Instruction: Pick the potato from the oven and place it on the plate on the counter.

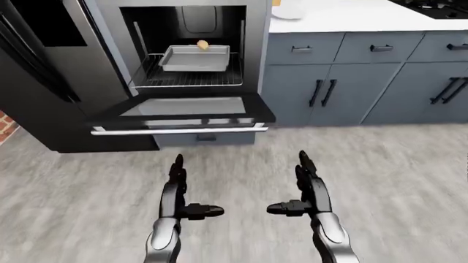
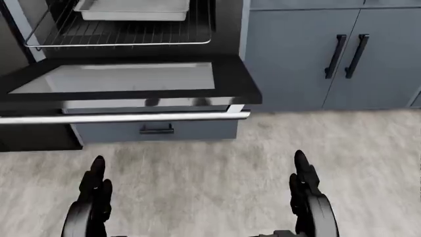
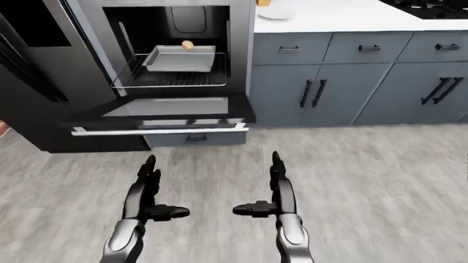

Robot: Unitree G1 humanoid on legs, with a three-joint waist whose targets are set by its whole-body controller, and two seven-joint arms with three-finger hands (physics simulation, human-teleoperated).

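- Both hands, left hand [image 1: 179, 189] and right hand [image 1: 307, 186], spread wide, holding nothing, bottom of frame.
- Potato [image 1: 202, 45] sits in the tray [image 1: 193, 59], upper left; the whole job's left.
- Plate [image 3: 277, 13] waits up top.

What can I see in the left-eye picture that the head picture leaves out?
Only the left-eye view shows the potato at the far edge of the baking tray, the plate on the white counter, and the drawers. Only the head view shows the small handle under the oven door up close. Both show the open oven door, rack, cabinets, and both open hands, left hand and right hand.
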